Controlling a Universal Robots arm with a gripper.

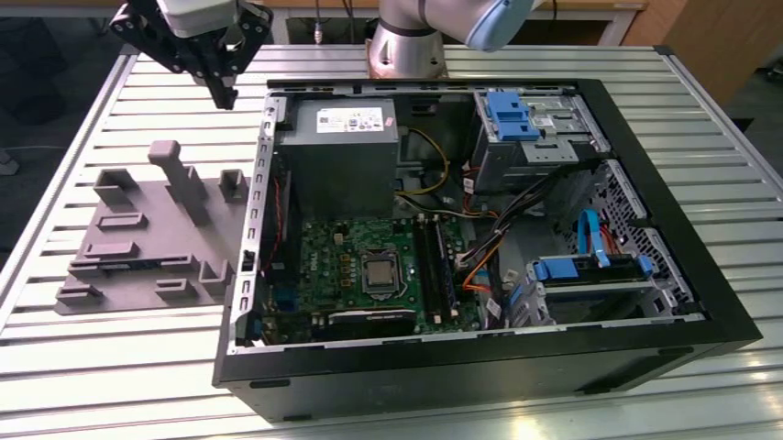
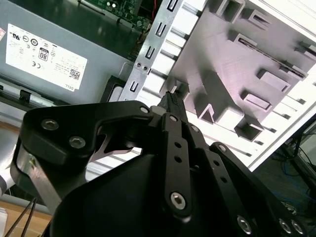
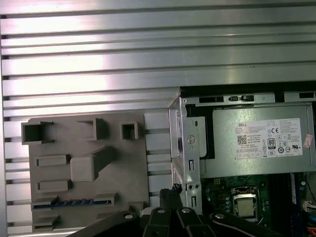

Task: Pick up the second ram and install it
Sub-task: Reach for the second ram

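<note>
Hand: the hand [image 2: 173, 97] has its fingertips pressed together with nothing between them; the same shows in the first wrist view [image 3: 174, 190].
Hand's place: in the exterior view the hand [image 1: 226, 96] hangs in the air over the desk [image 1: 110, 385], near the edge where the arm is mounted. It sits just off the corner of the computer case [image 1: 490, 367] and is apart from everything.
Second ram: the second ram [image 3: 74, 202] stands on its long edge in a long slot of the grey holder [image 3: 118, 173], showing as a blue-green strip.
Holder: it rests on the desk beside the case, toward the desk's edge at the exterior view's left.
Case: it lies open on its side mid-desk, with the power supply [image 1: 343, 156] at the end toward the arm and the black memory slots [image 1: 437, 266] on the board past it.
Progress: early, by my reading. The stick is not yet grasped, and both the pick and the seating in a slot remain to be done.
</note>
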